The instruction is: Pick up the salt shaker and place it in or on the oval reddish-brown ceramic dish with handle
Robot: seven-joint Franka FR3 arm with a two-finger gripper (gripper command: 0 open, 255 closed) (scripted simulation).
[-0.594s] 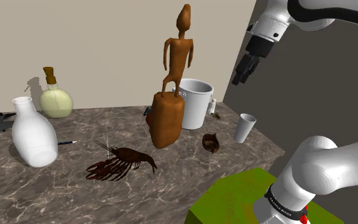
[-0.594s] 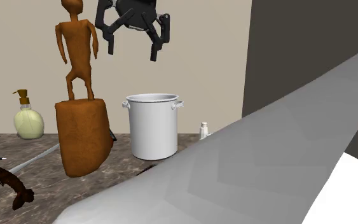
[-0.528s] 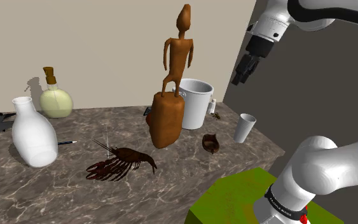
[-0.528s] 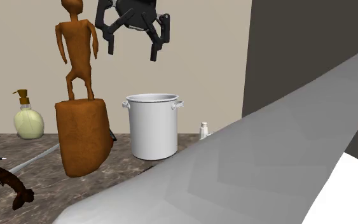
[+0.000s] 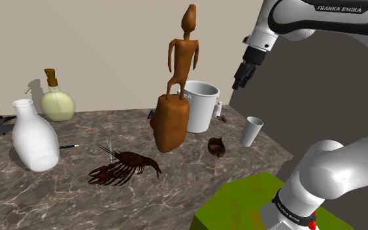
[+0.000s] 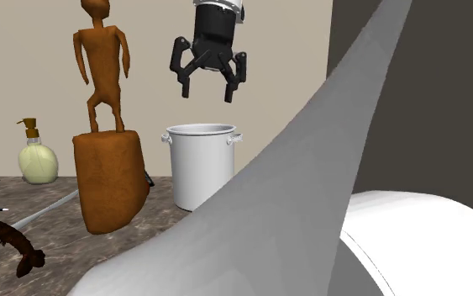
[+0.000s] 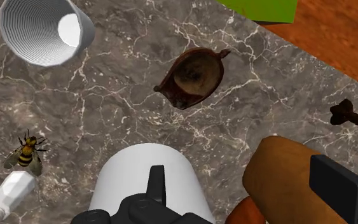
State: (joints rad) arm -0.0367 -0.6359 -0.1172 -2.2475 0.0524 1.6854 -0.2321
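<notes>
With fingers apart, the black hand [image 6: 207,89] should descend straight onto the small white salt shaker [image 7: 11,192], clear of the white cylindrical pot [image 5: 200,104] beside it.

White salt shaker [image 5: 219,109] stands apart from brown dish [image 5: 217,146] (oval, handled)

Countertop [image 7: 107,108] veined marble, smooth; dish [image 7: 193,76] mottled dark brown; pot [image 6: 199,172] matt pale grey; cup [image 7: 41,28] ribbed inside

In the shoulder view, the salt shaker [image 5: 219,109] stands just right of the pot [image 5: 200,106]. The dish [image 5: 216,146] lies nearer, between statue [image 5: 172,121] and cup [image 5: 251,131].
</notes>
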